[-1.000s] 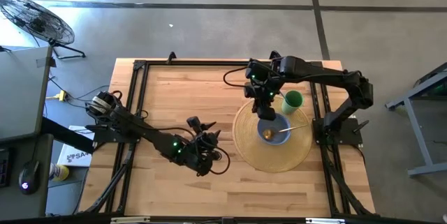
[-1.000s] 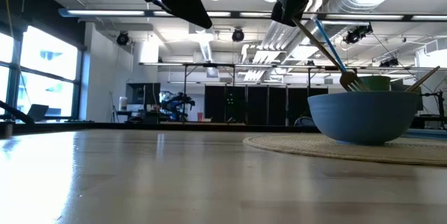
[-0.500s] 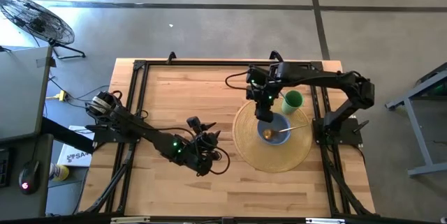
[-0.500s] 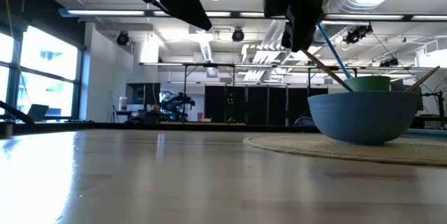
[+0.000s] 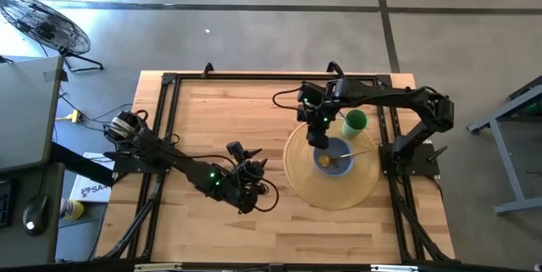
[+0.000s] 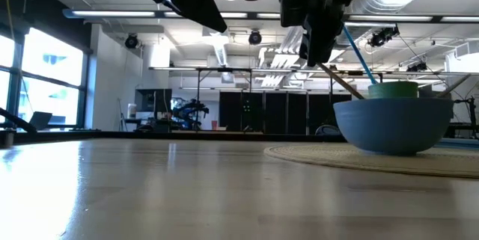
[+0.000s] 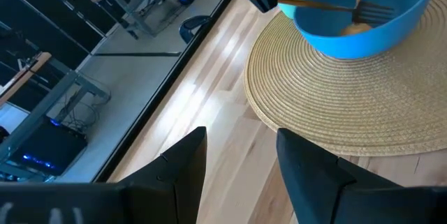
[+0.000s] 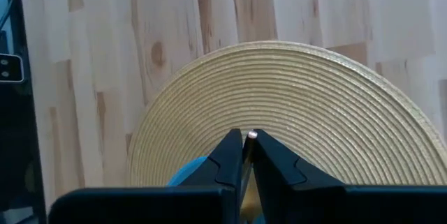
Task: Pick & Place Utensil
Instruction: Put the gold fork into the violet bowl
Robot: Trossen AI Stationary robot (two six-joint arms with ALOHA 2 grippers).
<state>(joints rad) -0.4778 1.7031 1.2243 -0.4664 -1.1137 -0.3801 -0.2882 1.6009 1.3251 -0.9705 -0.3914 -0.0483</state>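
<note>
A wooden fork stands slanted in the blue bowl (image 5: 334,157), its tines (image 7: 369,16) down inside and its handle (image 6: 340,81) rising toward the table's left. The bowl sits on a round woven mat (image 5: 332,189). My right gripper (image 5: 318,139) hangs over the bowl's left rim, shut on the fork. My left gripper (image 5: 247,163) waits open over the bare wood to the left of the mat, touching nothing. My right gripper pinches the free end of the fork's handle (image 8: 251,135) between its two fingers; the tip pokes out just past them. The fingers come from above, pointing down. The fork slants below the gripper, its tines inside the bowl.
A green cup (image 5: 355,122) with a blue stick (image 6: 359,54) stands on the mat's far right side, close behind the bowl. A second wooden utensil (image 5: 362,154) leans over the bowl's right rim. Bare wood lies to the left of the mat, under my left gripper (image 7: 241,140).
My right gripper has come down toward the bowl, still shut on the fork's handle. The fork's tines, which showed above the bowl's rim a second ago, have sunk inside it.
</note>
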